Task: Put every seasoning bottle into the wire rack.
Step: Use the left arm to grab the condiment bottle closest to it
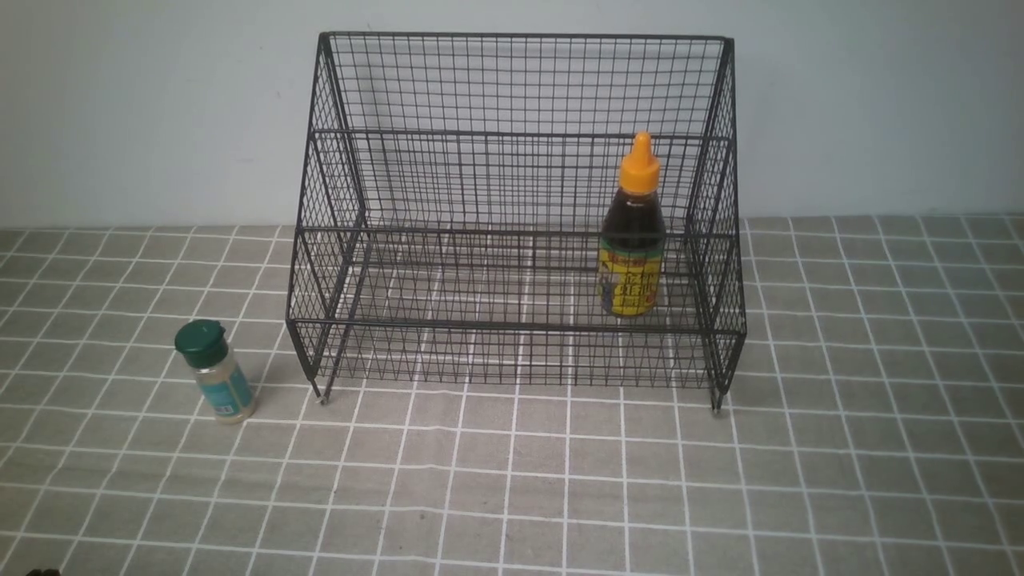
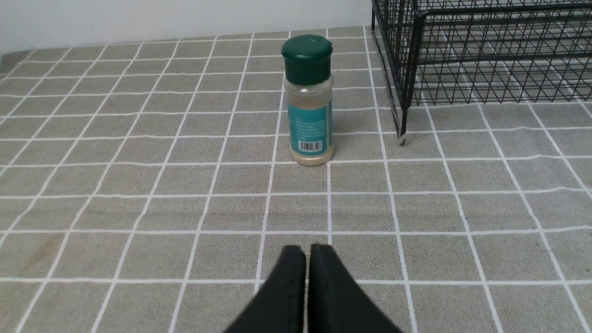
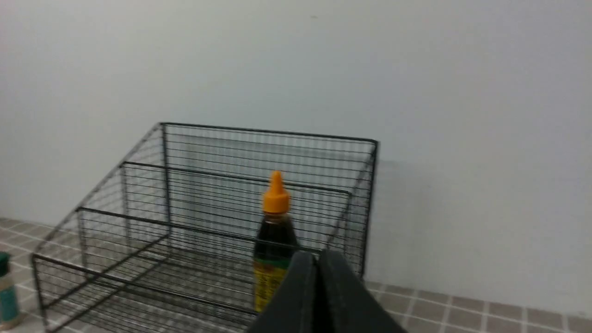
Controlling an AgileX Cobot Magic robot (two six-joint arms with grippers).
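The black wire rack (image 1: 512, 184) stands at the back of the table. Upright on the right side of its lower tier is the dark-liquid bottle (image 1: 632, 240) with orange nozzle cap and yellow label, also seen in the right wrist view (image 3: 273, 240). The small shaker (image 1: 214, 381) with green cap and teal label stands on the cloth to the left of the rack, outside it. My left gripper (image 2: 307, 249) is shut and empty, low over the cloth well short of the shaker (image 2: 309, 101). My right gripper (image 3: 316, 254) is shut and empty, away from the rack (image 3: 138, 217). Neither arm shows in the front view.
A grey tablecloth (image 1: 512, 480) with a white grid covers the table. A plain pale wall (image 1: 144, 104) rises close behind the rack. The rack's front left foot (image 2: 401, 138) stands just beside the shaker.
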